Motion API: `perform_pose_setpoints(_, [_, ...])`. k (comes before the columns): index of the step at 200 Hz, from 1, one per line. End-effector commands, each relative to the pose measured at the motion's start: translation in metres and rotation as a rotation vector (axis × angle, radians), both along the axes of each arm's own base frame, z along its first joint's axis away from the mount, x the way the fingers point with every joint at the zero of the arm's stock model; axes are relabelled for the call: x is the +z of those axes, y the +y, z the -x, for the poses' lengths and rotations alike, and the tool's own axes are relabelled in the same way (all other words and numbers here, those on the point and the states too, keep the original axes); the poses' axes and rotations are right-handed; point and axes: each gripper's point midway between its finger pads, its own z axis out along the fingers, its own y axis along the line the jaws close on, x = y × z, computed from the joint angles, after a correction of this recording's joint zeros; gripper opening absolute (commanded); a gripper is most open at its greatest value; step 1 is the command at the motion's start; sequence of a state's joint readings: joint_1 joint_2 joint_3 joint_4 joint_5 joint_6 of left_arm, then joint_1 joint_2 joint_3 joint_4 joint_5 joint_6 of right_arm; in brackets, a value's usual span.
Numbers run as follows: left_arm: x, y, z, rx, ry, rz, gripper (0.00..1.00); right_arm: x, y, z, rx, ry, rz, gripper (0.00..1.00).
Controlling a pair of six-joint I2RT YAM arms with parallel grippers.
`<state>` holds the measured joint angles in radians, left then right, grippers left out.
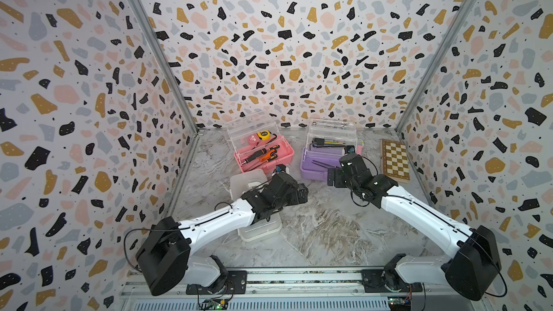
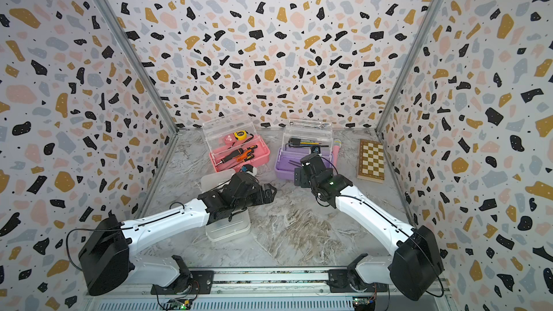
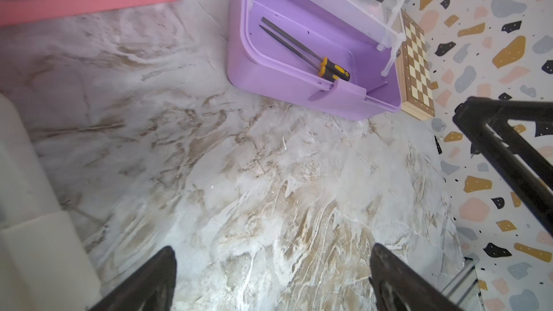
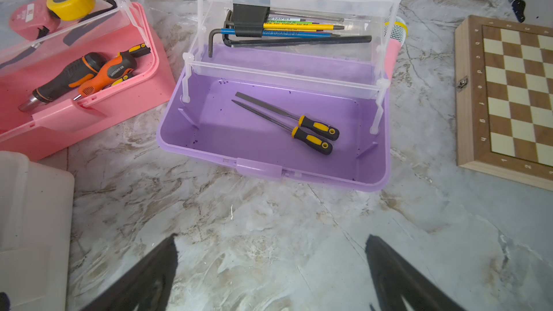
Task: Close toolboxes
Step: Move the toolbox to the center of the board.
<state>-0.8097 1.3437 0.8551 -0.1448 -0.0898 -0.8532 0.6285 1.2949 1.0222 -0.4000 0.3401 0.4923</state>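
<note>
The pink toolbox (image 1: 263, 157) stands open at the back, its clear lid up, with screwdrivers and a tape measure inside. To its right the purple toolbox (image 1: 317, 166) is open too, holding two files (image 4: 287, 121) and hex keys in its clear tray. The white toolbox (image 1: 258, 228) lies under my left arm, largely hidden. My left gripper (image 1: 302, 194) hovers open over bare table between the white and purple boxes. My right gripper (image 1: 332, 176) is open just in front of the purple toolbox (image 4: 269, 169), nothing between its fingers (image 4: 167, 252).
A wooden chessboard (image 1: 395, 160) lies flat by the right wall, beside the purple box. A pink microphone-like object (image 1: 359, 146) sits against the right side of that box. Patterned walls enclose three sides.
</note>
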Motion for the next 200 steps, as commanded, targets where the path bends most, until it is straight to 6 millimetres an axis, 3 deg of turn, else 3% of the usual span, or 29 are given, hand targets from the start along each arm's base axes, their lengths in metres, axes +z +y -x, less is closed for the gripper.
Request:
perform_pose_setpoints(1, [-0.049,0.069,0.013,0.122,0.119,-0.217,0.99,-0.002,0.001,0.006,0.010,0.018,-0.017,1.00])
perform_pose_setpoints(58, [-0.056,0.143,0.005,0.261,0.113,-0.324,0.99,-0.004,0.005,0.006,0.022,0.020,-0.036,1.00])
perform_pose_setpoints(82, [-0.047,0.142,0.001,0.239,0.086,-0.306,0.99,-0.004,0.010,0.006,0.038,0.023,-0.052,0.99])
perform_pose_setpoints(89, [-0.042,0.139,-0.002,0.232,0.075,-0.294,0.99,-0.003,0.015,0.007,0.063,0.025,-0.069,0.95])
perform_pose_setpoints(110, [-0.028,0.135,-0.009,0.225,0.051,-0.287,0.99,-0.002,0.046,0.016,0.194,0.069,-0.192,0.73])
perform_pose_setpoints(120, [-0.020,0.134,-0.012,0.217,0.033,-0.295,0.99,-0.004,0.065,0.024,0.256,0.105,-0.274,0.68])
perform_pose_setpoints(174, [0.029,0.149,-0.035,0.247,-0.044,-0.297,0.99,-0.030,0.166,0.087,0.515,0.216,-0.440,0.74])
perform_pose_setpoints(200, [0.054,0.164,-0.047,0.279,-0.068,-0.252,0.99,-0.027,0.204,0.105,0.607,0.206,-0.491,0.75])
